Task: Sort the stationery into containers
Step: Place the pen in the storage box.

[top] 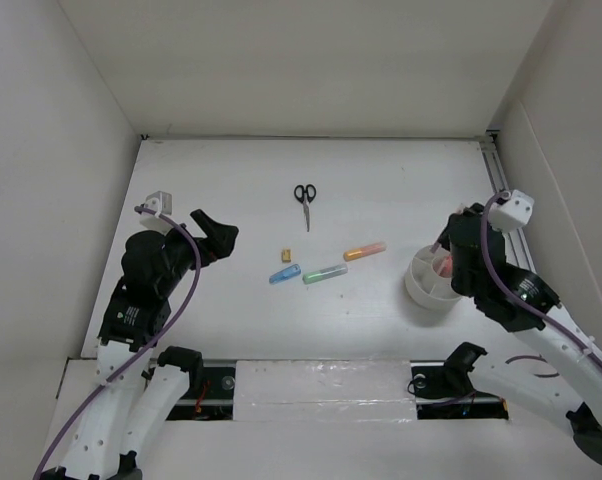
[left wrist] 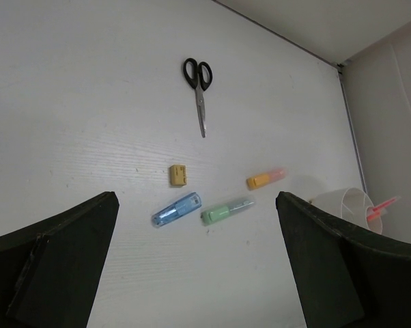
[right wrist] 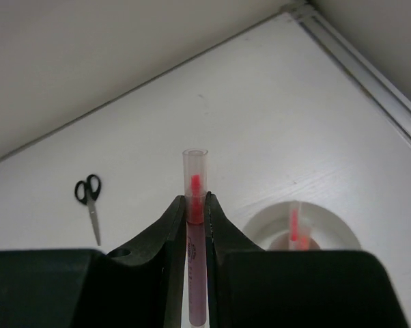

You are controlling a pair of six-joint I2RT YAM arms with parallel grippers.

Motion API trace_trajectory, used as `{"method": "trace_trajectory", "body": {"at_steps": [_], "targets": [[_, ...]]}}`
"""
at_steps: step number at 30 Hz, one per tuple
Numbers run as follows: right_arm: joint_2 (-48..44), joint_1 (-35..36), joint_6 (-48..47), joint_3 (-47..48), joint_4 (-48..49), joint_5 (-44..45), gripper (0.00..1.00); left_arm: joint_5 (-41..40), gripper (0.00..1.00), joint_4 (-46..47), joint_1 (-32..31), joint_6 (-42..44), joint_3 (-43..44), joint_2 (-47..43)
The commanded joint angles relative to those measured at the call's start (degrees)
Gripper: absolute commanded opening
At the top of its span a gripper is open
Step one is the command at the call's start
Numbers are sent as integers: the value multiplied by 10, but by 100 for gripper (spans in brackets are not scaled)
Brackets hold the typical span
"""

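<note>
My right gripper is pinched on a thin pen. The barrel runs along the fingers and its clear cap, red showing inside, pokes past the tips. The arm hangs over the white cup, which stands near the worktop's right edge. From the wrist view the cup lies just to the right of the pen, so I judge it is not yet lined up with a compartment. A second red pen already stands in the cup; which compartment it is in I cannot tell.

The held pen looks light, stiff and smooth — it may pivot in so narrow a pinch, so I'd lower it slowly before letting go.

My left gripper is spread wide and holds nothing, near the left edge. Mid-worktop lie the blue marker, the green marker, the orange marker and the tiny yellow block. The scissors lie towards the far edge.

The markers are stubby and round — I'd grip them across mid-barrel. The scissors lie flat and thin, so I'd take them by the handles.
</note>
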Motion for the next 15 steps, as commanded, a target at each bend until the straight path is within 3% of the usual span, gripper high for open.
{"method": "trace_trajectory", "body": {"at_steps": [1, 7, 15], "targets": [[-11, -3, 152, -14, -153, 118, 0, 14, 100, 21, -2, 13, 3, 0], [28, -65, 311, -7, -293, 146, 0, 19, 100, 21, -2, 13, 3, 0], [96, -82, 386, -2, -319, 188, 0, 19, 100, 26, -2, 13, 3, -5]]}}
